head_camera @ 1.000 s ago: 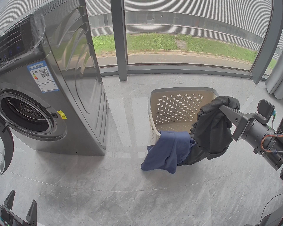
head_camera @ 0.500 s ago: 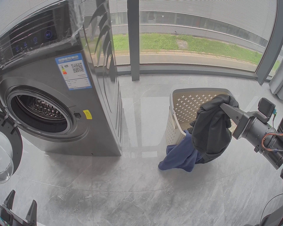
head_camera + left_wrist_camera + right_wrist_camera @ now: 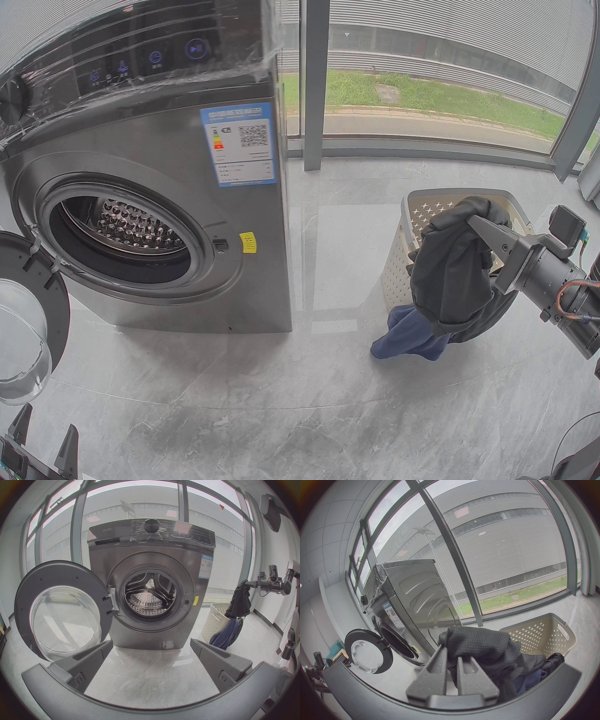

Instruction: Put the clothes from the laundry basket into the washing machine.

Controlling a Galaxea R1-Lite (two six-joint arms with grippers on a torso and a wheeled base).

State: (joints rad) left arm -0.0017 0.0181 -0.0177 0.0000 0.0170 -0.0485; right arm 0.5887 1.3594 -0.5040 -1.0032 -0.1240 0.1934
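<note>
Right tool [image 3: 482, 226] is clamping the dark garment [image 3: 453, 275]. Its fingers are pinched narrow on a fold near the top, and the rest is hanging free in front of the basket [image 3: 406, 215]. A blue garment [image 3: 409, 334] is drooping over the basket's near rim down to the floor [image 3: 300, 406], partly hidden behind the dark one. Whether the two are tangled, I cannot tell.

Left tool [image 3: 150, 658] is sitting low with fingers wide, holding nothing, and facing the washer [image 3: 250, 262]. The door [image 3: 28, 325] is standing open, drum [image 3: 125, 234] exposed.

Over the last second the whole head view is shifting — the washer is coming toward centre and the basket is sliding off to the right. That is the camera turning, not the things moving. The right tool is keeping its spot in the view and its grip on the garment.

Judging from this, the pick is done and the carry to the washer is under way — the garment is hanging well apart from the drum, and the blue one is waiting.
</note>
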